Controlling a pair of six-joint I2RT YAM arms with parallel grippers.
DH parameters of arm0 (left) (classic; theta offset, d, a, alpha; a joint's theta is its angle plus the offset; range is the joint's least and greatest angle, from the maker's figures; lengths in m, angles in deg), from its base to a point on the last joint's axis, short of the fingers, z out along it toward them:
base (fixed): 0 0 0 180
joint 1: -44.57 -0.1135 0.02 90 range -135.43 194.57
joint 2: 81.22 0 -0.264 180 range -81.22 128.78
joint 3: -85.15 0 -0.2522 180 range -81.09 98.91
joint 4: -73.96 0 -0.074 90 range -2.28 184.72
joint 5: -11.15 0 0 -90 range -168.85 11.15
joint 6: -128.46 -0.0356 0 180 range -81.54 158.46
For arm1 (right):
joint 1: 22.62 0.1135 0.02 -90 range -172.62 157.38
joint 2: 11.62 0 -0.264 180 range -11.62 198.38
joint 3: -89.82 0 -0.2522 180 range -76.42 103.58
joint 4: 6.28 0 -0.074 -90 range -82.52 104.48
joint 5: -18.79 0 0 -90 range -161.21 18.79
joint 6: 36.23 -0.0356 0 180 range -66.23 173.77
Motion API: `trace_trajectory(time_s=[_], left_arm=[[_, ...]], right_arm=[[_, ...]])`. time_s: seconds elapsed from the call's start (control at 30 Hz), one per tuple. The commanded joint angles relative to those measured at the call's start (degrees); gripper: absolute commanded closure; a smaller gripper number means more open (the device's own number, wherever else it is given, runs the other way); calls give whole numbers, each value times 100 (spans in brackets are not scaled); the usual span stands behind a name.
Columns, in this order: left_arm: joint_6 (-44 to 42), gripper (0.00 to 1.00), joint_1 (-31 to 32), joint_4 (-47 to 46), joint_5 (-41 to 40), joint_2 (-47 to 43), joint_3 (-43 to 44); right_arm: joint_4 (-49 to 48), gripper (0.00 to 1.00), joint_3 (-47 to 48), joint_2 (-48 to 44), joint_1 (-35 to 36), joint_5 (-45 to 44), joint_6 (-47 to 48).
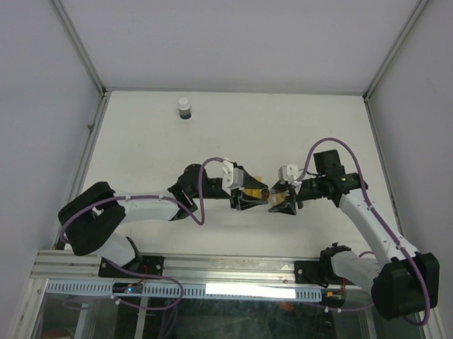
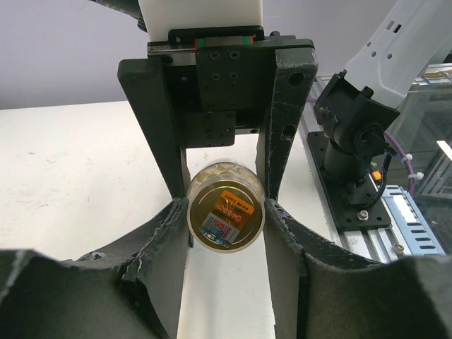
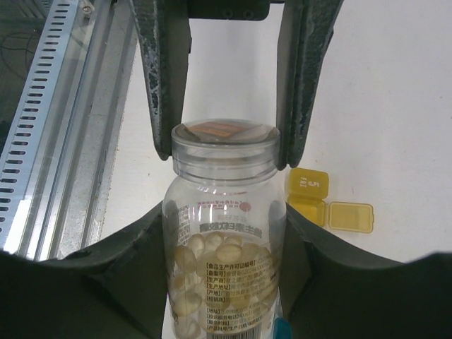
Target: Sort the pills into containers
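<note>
So on the white table [image 1: 138, 144] both arms are meeting in the middle. The right gripper [image 3: 224, 215] is clamping the body of a clear pill bottle [image 3: 224, 240], jaws about half open around it. The left gripper [image 2: 226, 215] is pinching its cap [image 3: 224, 134], fingers touching both sides. A small white bottle [image 1: 184, 108] is sitting well beyond the left gripper. The yellow containers [image 3: 308, 198] are lying open below, just beside the right gripper. Pale pills [image 3: 212, 256] are filling the bottle.

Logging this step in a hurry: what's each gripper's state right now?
Left gripper: jaws closed on the lid of the pill bottle.
Right gripper: closed on the pill bottle's body.
</note>
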State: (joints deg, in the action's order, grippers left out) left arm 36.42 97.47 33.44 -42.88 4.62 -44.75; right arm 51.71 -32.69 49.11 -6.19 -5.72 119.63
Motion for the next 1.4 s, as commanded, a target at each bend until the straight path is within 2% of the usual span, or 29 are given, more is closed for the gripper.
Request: trace_trajectory(time_s=[0.0,0.07,0.2,0.27,0.4,0.5,0.57,0.6,0.67,0.77,0.87,0.97,1.13,1.27,1.37], left_arm=[[76,62,20,92,-107,22,351],[149,71,27,218,-162,1,392],[737,98,26,524,-630,-176,409],[1577,100,20,550,-1258,-310,300],[3911,100,68,783,-2793,-564,-3],[4442,100,352,589,-3468,-516,-158],[4500,100,396,355,-3408,-447,-171],[4524,93,403,230,-3298,-438,-161],[4536,67,405,66,-3072,-446,-149],[4378,37,405,-73,-2773,-555,-199],[3920,17,405,-84,-2696,-796,-379],[3129,2,394,-310,-2582,-1105,-742],[833,1,128,-468,-1606,-1554,-1194],[-178,2,-90,-186,-497,-1334,-883],[-635,6,-109,-284,-51,-979,-567]], right_arm=[[-173,100,13,-8,38,100,-63],[-178,100,20,-15,39,78,-80],[-191,100,56,-56,21,34,-169],[-235,100,66,-92,-23,29,-273],[-368,100,58,-123,-86,-16,-495],[-397,100,71,-105,-91,-56,-580],[-397,100,66,-129,-119,-48,-605],[-394,100,58,-143,-136,-38,-614],[-397,100,57,-170,-160,-3,-623],[-367,100,67,-215,-187,39,-627],[-343,100,58,-245,-201,70,-611],[-284,100,65,-246,-201,116,-533],[-80,100,64,-246,-201,239,-195],[52,100,59,-262,-201,278,24],[137,100,64,-249,-201,354,140]])
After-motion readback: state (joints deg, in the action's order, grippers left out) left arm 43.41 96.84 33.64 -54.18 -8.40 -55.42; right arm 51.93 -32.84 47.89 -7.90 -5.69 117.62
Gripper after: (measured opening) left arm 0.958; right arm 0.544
